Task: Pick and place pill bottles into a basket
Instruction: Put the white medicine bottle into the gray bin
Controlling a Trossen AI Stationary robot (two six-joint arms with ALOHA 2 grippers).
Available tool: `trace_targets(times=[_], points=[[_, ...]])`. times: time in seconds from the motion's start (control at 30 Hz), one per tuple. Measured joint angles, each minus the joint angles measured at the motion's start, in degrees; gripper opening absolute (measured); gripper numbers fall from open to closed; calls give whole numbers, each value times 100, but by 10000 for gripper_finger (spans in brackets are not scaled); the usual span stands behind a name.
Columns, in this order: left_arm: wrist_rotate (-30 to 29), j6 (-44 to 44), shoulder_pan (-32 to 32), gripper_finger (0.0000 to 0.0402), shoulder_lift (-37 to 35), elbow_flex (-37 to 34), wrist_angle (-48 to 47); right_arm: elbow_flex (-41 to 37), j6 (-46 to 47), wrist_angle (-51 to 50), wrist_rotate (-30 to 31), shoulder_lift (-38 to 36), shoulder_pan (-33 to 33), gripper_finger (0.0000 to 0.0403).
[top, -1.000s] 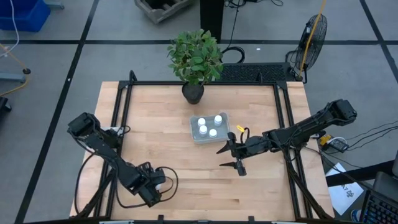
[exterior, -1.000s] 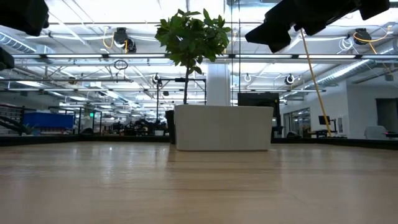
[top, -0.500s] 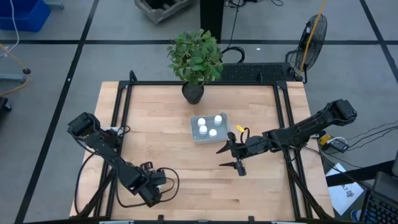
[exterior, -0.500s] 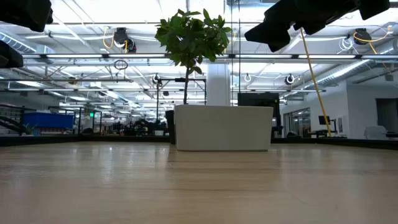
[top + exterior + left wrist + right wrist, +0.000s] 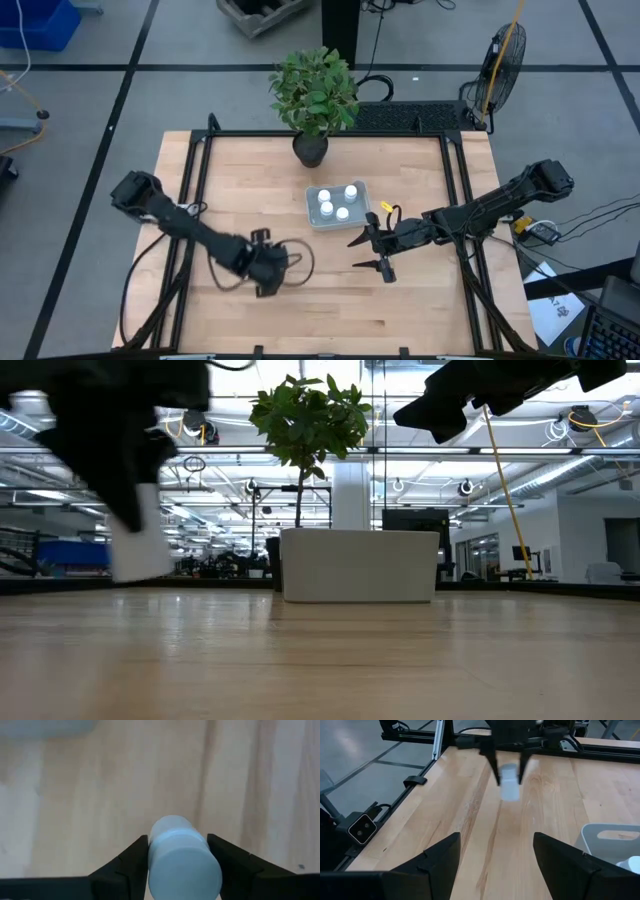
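Left gripper (image 5: 180, 857) is gripping 1 bottle (image 5: 184, 862) above the tabletop (image 5: 250, 200); right gripper (image 5: 375, 253) is hanging open beside the basket (image 5: 312, 209).

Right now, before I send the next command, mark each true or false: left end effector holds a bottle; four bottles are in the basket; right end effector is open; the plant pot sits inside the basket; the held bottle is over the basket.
1. True: the left end effector is shut on a pill bottle.
2. True: four bottles show in the basket.
3. True: the right end effector is open, empty.
4. False: the plant pot stands behind the basket.
5. False: it hangs over bare table.
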Motion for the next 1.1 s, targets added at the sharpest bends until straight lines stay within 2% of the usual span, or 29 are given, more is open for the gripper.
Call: trace_targets(times=[0.17,0.37,0.5,0.57,0.73,0.97,1.1], points=[[27,1126,724,181,-453,21,267,0,-5,0,-2,0,0,242],[227,2197,1719,212,-820,327,709,0,-46,5,0,0,0,242],[633,2825,2381,195,-816,664,879,0,-58,8,-2,0,0,242],[918,3125,2698,181,-770,813,1053,0,-66,8,-2,0,0,242],[1589,3600,3349,180,-656,1117,1493,0,-66,-2,-2,0,0,242],[1727,3920,3794,208,-43,1718,1553,8,-95,-64,-2,0,0,242],[2041,4129,3891,190,499,2184,1432,7,-107,-91,-2,1,0,242]])
